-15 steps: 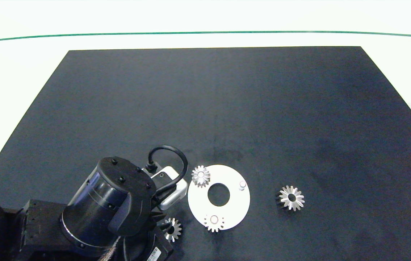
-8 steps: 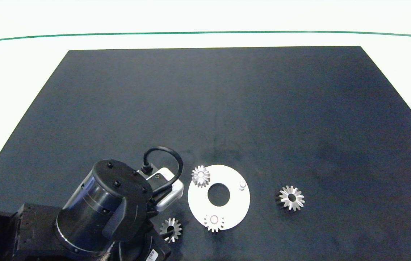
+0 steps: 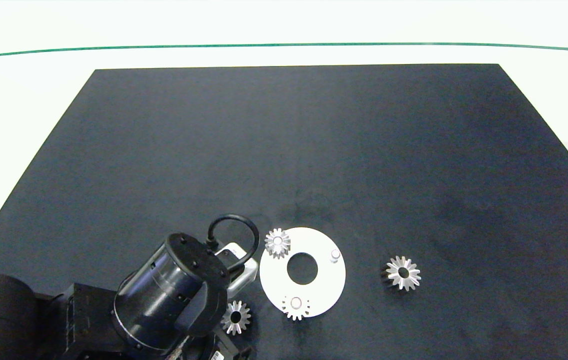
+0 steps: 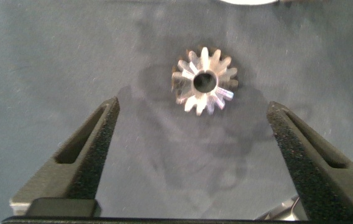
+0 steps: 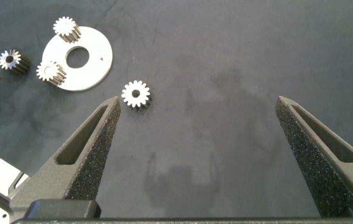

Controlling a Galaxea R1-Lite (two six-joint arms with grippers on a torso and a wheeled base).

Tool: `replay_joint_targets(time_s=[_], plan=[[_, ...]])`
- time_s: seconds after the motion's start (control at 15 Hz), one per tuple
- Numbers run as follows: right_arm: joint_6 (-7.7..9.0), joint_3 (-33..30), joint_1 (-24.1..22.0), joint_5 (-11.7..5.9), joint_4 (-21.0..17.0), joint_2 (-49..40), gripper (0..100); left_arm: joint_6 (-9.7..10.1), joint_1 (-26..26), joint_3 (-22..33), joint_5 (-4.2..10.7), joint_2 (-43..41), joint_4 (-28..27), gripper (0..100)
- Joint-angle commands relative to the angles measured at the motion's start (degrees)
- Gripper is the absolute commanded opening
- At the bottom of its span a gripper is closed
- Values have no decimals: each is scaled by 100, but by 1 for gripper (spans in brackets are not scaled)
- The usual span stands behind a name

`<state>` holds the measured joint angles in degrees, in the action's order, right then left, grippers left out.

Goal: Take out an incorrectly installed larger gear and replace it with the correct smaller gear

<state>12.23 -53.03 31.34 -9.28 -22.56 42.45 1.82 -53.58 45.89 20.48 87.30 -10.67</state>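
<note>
The larger gear (image 3: 403, 273), star-like, lies on the black mat to the right of the white disc plate (image 3: 324, 285); the right wrist view shows the larger gear (image 5: 136, 94) too. Two small gears (image 3: 277, 243) (image 3: 296, 306) sit on the plate, and a bare peg (image 3: 335, 255) stands on its right side. A loose smaller gear (image 3: 235, 317) lies flat on the mat left of the plate. My left gripper (image 4: 194, 107) hangs open above the mat, with that gear (image 4: 204, 81) just past its fingertips and untouched. My right gripper (image 5: 198, 102) is open and holds nothing, high above the mat.
The left arm (image 3: 173, 295) comes in at the near left corner, its wrist close to the plate's left rim. The black mat (image 3: 284, 150) covers most of the white table. The right arm does not show in the head view.
The left arm's wrist has shifted towards the near edge and a little right. The loose smaller gear, half covered before, now shows whole.
</note>
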Motion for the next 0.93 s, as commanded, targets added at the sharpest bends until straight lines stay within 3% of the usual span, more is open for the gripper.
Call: replay_joint_targets(time_s=[0.07, 0.33, 0.6, 0.93], plan=[[8, 3, 3, -4, -11, 18, 100, -15, -4, -45, 0, 200, 170, 100], [8, 3, 3, 84, -11, 9, 100, -6, 5, -53, -18, 402, 451, 99], [8, 3, 3, 84, -11, 9, 100, 3, 14, -405, -35, 455, 961, 90], [8, 12, 3, 84, -11, 27, 100, 12, 23, -519, -44, 341, 1005, 81]])
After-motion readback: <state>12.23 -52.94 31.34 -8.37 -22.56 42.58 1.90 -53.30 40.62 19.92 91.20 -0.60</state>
